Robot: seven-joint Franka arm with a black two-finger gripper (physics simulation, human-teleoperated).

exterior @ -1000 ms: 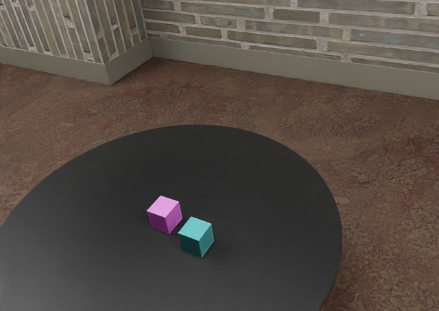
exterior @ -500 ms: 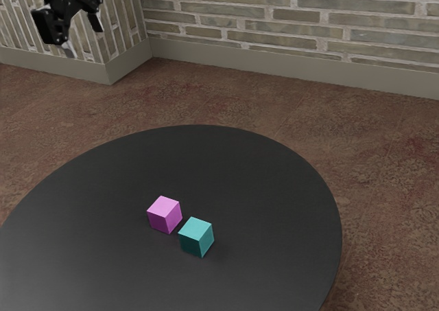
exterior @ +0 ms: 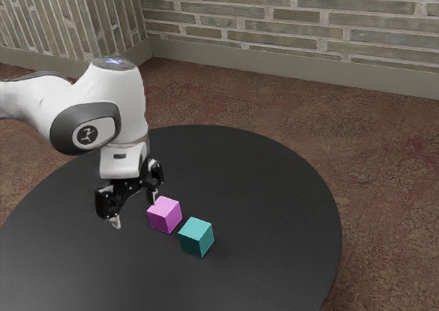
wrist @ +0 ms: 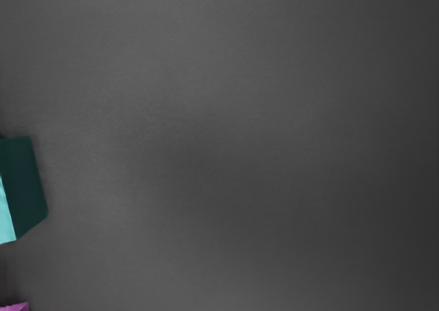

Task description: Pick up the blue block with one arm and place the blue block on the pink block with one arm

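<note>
Teal-blue cube block (exterior: 196, 237) carrier: round black bench (exterior: 274, 180)
Arm: white jointed arm (exterior: 96, 115), over the bench
Hand: black 2-finger hand (exterior: 132, 212), fingers spread, empty, low beside pink cube block (exterior: 164, 215)
Teal-blue cube block: on bench, just beside pink, toward exterior view's right

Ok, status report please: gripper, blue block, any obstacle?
Gripper open, empty, low over table. Blue block on table, untouched. Pink block sits between gripper and it.
</note>
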